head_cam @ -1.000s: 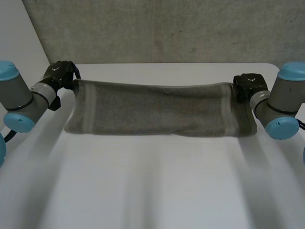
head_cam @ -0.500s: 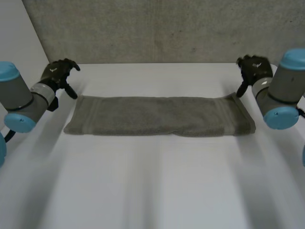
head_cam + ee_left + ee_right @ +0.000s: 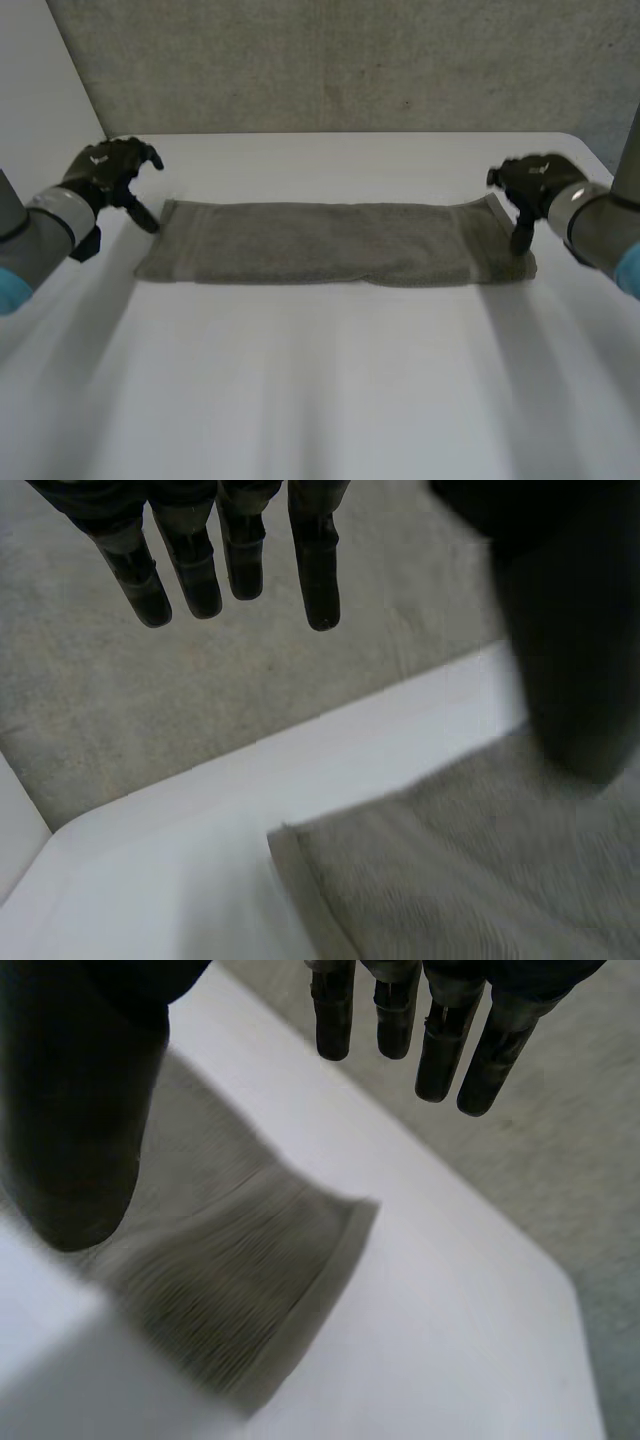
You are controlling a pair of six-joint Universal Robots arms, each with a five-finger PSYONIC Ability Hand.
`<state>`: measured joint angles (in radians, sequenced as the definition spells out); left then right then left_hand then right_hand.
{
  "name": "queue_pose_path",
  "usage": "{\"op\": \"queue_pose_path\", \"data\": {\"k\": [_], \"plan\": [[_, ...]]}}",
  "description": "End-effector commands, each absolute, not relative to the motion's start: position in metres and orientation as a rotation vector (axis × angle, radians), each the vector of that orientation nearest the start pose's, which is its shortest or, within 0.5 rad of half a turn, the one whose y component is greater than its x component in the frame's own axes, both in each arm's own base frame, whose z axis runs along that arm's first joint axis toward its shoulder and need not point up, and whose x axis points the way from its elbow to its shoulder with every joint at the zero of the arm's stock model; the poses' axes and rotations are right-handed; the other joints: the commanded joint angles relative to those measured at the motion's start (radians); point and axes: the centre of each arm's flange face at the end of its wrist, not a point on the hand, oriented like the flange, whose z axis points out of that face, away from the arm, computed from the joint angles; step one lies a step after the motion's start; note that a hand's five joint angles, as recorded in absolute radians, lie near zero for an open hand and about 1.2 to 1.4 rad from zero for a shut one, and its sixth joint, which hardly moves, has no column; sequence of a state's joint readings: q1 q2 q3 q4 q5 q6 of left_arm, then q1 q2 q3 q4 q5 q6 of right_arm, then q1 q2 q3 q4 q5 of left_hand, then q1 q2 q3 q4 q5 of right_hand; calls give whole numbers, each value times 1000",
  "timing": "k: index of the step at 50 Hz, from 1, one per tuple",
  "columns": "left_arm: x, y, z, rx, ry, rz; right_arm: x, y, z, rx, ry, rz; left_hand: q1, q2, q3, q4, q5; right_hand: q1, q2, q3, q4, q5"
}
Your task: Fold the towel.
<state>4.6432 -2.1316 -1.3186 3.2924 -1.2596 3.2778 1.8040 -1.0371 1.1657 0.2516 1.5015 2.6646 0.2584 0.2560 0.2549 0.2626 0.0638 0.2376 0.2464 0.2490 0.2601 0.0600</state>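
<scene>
Towel [image 3: 335,245] is lying flat on the counter [image 3: 320,390], folded into a long strip. Left robot hand [image 3: 105,172] is right by the towel's left end, right robot hand [image 3: 535,185] by its right end. Both have fingers straight, holding nothing.

Looks like a robotics lab or test cell to me. You've got a plain white worktop [image 3: 320,400], a bare grey concrete-looking wall [image 3: 350,60] running across behind it at 12 o'clock, and a flat white panel [image 3: 40,90] closing off the side around 10 o'clock. A grey machine left arm [image 3: 40,225] reaches in at 9 o'clock and a right arm [image 3: 600,230] at 3 o'clock. One grey towel [image 3: 330,245] lies flat on the worktop between them.
</scene>
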Motion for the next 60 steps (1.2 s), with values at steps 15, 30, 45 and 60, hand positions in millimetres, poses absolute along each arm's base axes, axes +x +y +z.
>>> {"op": "queue_pose_path", "data": {"k": [15,30,45,60], "plan": [[-191,-394,115,840,2305,-2002,219,-331,158,-1004,2432,-1894,-27,-25,-24,-31,-7,-63,-72,-75,-86,-60],[-188,-399,104,793,2293,-1984,207,-344,148,-965,2450,-1918,-27,-25,-24,-31,-7,109,100,97,86,112],[-188,-391,119,763,2299,-2014,201,-355,128,-952,2435,-1894,-30,-28,-27,-34,-10,320,311,309,298,323],[-185,-390,126,718,2310,-2038,197,-364,118,-942,2455,-1875,-30,-28,-27,-34,-10,921,912,909,898,924]]}}
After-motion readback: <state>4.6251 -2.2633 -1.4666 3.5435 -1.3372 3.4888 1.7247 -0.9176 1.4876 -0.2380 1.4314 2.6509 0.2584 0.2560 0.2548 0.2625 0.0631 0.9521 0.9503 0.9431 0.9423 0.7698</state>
